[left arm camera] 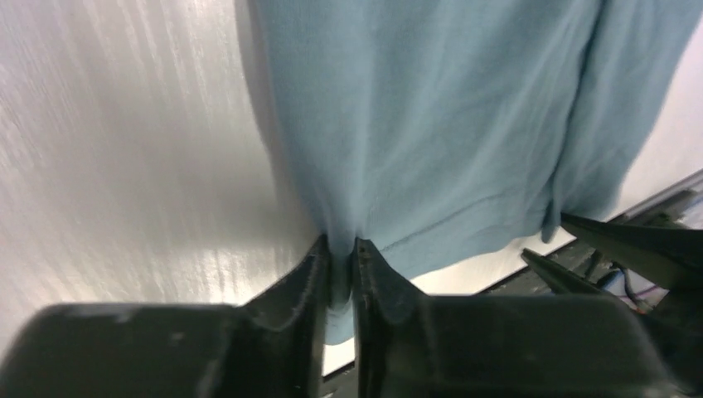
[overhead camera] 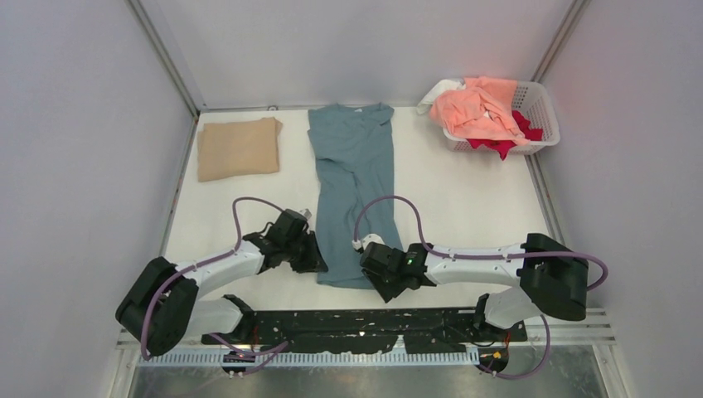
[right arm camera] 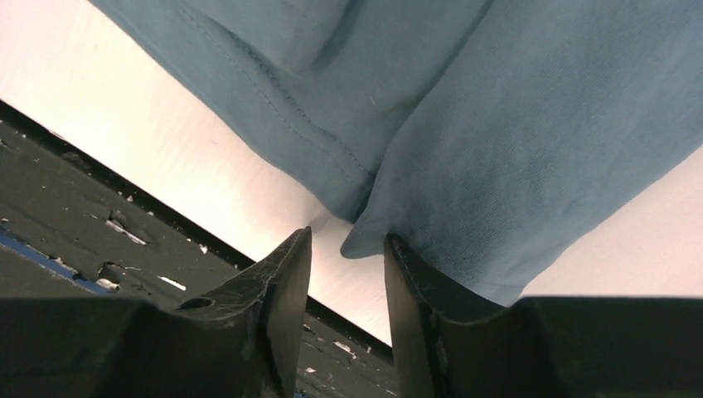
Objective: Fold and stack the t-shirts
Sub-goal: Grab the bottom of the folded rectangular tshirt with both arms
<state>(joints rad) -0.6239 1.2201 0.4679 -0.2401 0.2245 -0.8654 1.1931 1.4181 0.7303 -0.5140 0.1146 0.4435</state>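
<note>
A teal-blue t-shirt (overhead camera: 352, 178) lies lengthwise down the middle of the table, folded into a narrow strip, collar at the far end. My left gripper (overhead camera: 313, 253) is at its near left corner and is shut on the shirt's hem (left arm camera: 341, 249). My right gripper (overhead camera: 375, 274) is at the near right corner, open; the shirt's corner (right arm camera: 365, 240) lies just ahead of the gap between its jaws. A folded tan t-shirt (overhead camera: 239, 148) lies at the far left. Peach-pink (overhead camera: 474, 108), red (overhead camera: 497, 143) and white (overhead camera: 438, 89) shirts are heaped in the basket.
A white lattice basket (overhead camera: 540, 108) stands at the far right corner. The dark base plate (overhead camera: 365, 327) runs along the table's near edge, just behind both grippers. Grey walls enclose the table on three sides.
</note>
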